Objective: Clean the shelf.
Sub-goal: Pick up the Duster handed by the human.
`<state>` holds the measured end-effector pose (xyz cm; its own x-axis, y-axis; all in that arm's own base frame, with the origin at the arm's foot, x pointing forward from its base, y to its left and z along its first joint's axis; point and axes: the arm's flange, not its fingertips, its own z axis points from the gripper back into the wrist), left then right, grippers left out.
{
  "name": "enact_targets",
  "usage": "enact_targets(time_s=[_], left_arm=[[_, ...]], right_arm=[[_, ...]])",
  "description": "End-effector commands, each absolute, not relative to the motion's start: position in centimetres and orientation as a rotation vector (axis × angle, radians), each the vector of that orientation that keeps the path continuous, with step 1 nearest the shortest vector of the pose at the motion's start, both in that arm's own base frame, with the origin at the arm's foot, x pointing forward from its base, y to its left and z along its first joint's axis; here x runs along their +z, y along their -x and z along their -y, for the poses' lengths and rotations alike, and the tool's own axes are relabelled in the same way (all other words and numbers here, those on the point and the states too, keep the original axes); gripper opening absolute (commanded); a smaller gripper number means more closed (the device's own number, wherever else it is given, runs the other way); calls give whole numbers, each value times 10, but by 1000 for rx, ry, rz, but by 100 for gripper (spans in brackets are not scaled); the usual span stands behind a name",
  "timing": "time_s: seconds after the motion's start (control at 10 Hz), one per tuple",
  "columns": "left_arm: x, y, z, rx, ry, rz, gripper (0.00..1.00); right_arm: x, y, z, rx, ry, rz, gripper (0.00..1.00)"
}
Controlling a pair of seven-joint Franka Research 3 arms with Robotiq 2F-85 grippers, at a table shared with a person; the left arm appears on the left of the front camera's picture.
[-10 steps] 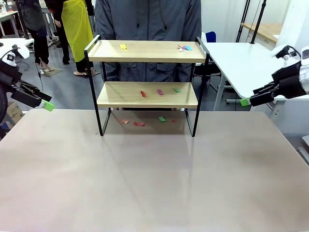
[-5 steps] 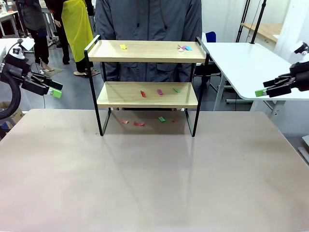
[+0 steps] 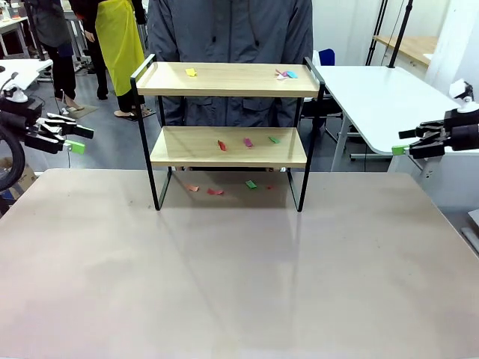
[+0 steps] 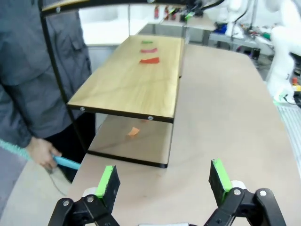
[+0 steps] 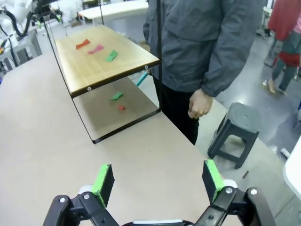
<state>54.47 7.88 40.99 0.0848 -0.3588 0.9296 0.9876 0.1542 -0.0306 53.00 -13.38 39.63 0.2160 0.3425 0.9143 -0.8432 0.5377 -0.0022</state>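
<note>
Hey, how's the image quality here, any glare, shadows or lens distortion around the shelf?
Front view: sharp and evenly lit, with a faint sheen on the table mirroring the shelf legs. Left wrist view: a washed-out white patch beyond the shelf. Right wrist view: slightly blurred, and the wide lens bows the black legs slightly.

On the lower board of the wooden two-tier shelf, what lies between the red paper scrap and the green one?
A small pink paper scrap, seen in the front view.
</note>
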Motion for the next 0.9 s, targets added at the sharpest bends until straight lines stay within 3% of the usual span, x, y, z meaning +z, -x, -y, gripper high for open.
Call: enact_targets(time_s=[0.0,0.8], left_arm=[[402,-553,-90,-1268,954,1001,100],[392,-552,-117,-1239,1022,1135,100]], right_arm=[[397,-534,146,938,-674,1112,100],[392,-542,157,920,-781,1193,100]])
